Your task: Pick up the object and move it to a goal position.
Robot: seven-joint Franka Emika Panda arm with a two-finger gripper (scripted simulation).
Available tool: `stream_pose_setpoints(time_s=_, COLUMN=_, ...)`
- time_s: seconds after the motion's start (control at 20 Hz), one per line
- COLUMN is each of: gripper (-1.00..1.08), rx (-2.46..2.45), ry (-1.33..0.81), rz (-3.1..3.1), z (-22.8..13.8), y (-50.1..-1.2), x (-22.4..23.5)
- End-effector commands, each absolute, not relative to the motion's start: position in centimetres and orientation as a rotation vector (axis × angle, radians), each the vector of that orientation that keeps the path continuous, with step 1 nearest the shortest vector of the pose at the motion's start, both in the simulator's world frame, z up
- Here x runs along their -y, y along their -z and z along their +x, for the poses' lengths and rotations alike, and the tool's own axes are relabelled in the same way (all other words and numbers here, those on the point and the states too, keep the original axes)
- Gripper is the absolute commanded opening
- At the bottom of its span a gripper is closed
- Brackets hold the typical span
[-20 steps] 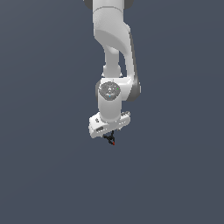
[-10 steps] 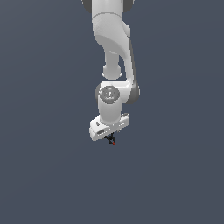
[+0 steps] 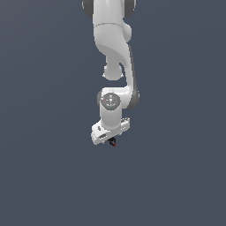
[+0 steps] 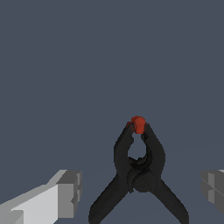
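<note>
Spread wide, gripper (image 4: 138, 192) with one grey finger pad (image 4: 70, 194) to one side of the wrist view and the second pad (image 4: 213, 187) at the opposite edge, neither touching anything between them. Mounted at the end of one white arm (image 3: 114, 57), hanging down the middle of the exterior view against a plain dark grey-blue ground, wrist joint round and pale, hand tilted so one end sits lower toward the exterior view's left. One object (image 4: 138, 175) only: small, black, clamp-shaped, far smaller than the hand. Lying in the gap between the two pads, apart from both, nearer the middle than either side. Long axis running from the camera outward, away from the wrist, crosswise to the line joining the pads. Two thin handle prongs splayed toward the camera, meeting at a round pivot, then two curved arms closing around an oval opening. One small red tip (image 4: 138, 124) at the far end, pointing away from the wrist. In the exterior view, just a dark speck with a red dot (image 3: 113, 142) directly under the hand; whether resting on a surface or raised, cannot tell.
</note>
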State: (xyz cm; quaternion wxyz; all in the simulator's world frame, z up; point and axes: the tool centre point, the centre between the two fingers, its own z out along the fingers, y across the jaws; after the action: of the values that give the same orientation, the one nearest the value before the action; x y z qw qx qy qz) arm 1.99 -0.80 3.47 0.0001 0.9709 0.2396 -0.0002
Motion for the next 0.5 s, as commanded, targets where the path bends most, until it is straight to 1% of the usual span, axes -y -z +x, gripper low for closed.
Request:
stream_pose_setpoints(time_s=0.0, gripper=1.00, rx=-0.754, ry=0.001, rz=3.050, z=1.95, y=-2.28, x=0.81)
stream_pose_setpoints(time_s=0.3, gripper=1.00, rx=-0.755, ry=0.000, rz=3.049, z=2.08, y=-1.35, x=0.81)
stream_pose_setpoints(time_s=0.35, gripper=-1.00, rx=-0.755, ry=0.000, rz=3.049, z=2.08, y=-1.35, x=0.81)
stream_pose_setpoints(time_s=0.45, gripper=-1.00, rx=-0.755, ry=0.000, rz=3.049, z=2.08, y=-1.35, x=0.81)
